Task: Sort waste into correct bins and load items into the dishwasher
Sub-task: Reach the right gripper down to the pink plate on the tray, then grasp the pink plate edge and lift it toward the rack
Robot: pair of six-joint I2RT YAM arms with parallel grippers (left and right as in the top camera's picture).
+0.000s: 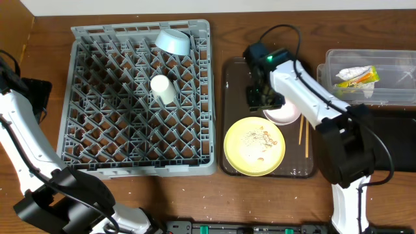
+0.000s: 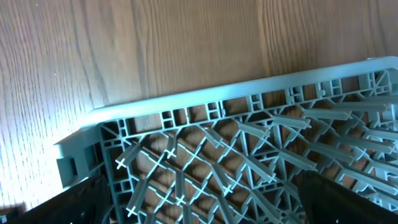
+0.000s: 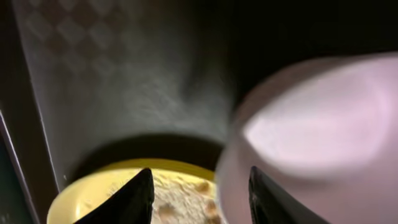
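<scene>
Straddling the pink bowl's [image 3: 311, 124] rim on the tray [image 1: 237, 78], right gripper [image 3: 200, 171] jaws stood half-spread; left gripper's [image 2: 204, 176] gaped wide.

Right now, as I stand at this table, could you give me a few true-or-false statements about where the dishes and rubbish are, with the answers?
1. The light blue bowl sits in the grey dish rack. True.
2. The yellow plate is wiped clean. False: crumbs lie on it.
3. The printed wrapper lies in the clear tub. True.
4. The chopsticks are in the rack. False: they lie on the brown tray, right of the plate.
5. The cream cup is on the brown tray. False: it is in the rack.
</scene>
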